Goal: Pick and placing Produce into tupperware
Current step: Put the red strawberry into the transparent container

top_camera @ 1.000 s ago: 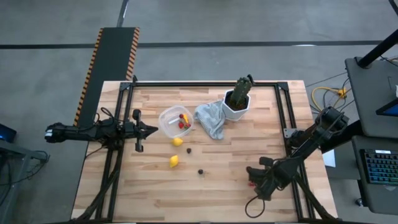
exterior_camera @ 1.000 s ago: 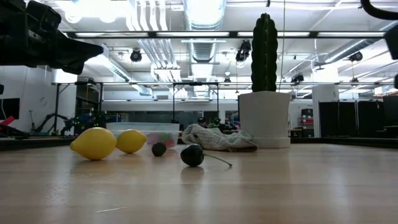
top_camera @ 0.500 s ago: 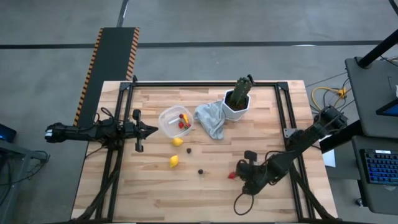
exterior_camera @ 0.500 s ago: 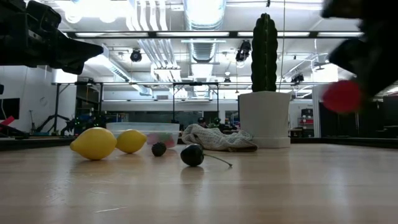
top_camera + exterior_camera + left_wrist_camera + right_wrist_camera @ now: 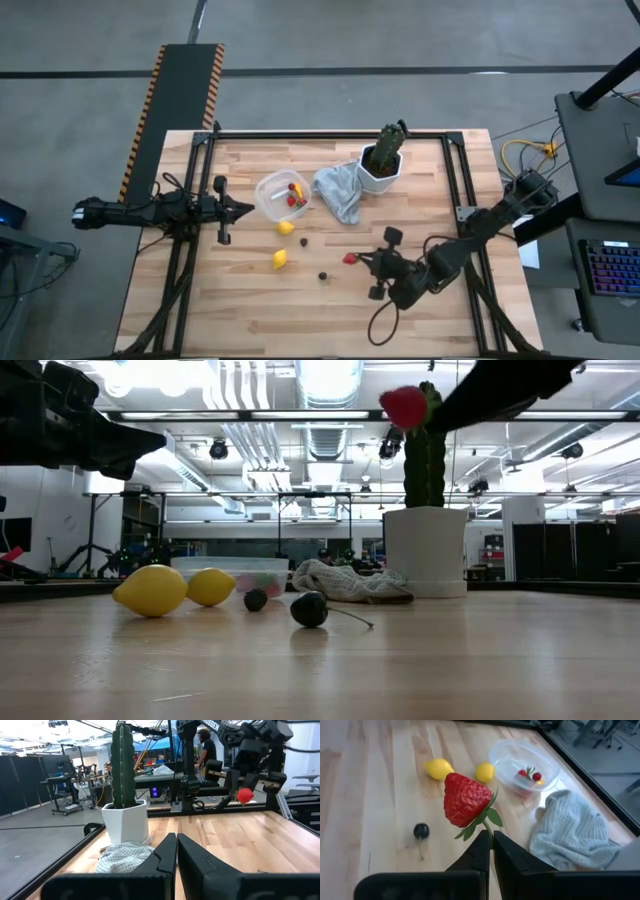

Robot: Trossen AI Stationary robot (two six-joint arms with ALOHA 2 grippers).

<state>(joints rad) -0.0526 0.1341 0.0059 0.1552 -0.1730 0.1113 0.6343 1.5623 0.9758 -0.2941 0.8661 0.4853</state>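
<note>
1. my right pincer (image 5: 362, 262) hangs above the middle of the wooden table (image 5: 420, 200), pinched tight on the green stem of a strawberry (image 5: 465, 800), which is lifted clear of the wood.
2. my left pincer (image 5: 247, 209) waits at the table's left edge, fingers (image 5: 165, 857) pressed together on nothing, just left of the tub (image 5: 281, 195).
3. the tub sits toward the back, left of centre, with red pieces and a yellow-orange sliver (image 5: 295, 194) in it.
4. two lemons (image 5: 285, 228) lie on the bare planks near the tub, one just in front of it, the other (image 5: 280, 260) nearer the front.
5. two dark berries (image 5: 305, 241) rest on the wood to the lemons' right; the nearer one (image 5: 323, 276) shows a thin stalk.
6. a grey cloth (image 5: 337, 192) lies crumpled between the tub and the white pot (image 5: 380, 175) with its cactus (image 5: 425, 445).
7. the table is pale butcher-block, framed by black rails (image 5: 330, 134).
8. beyond it: a workshop with ceiling ducts (image 5: 325, 400), benches, and a person (image 5: 206, 750) standing far back.
</note>
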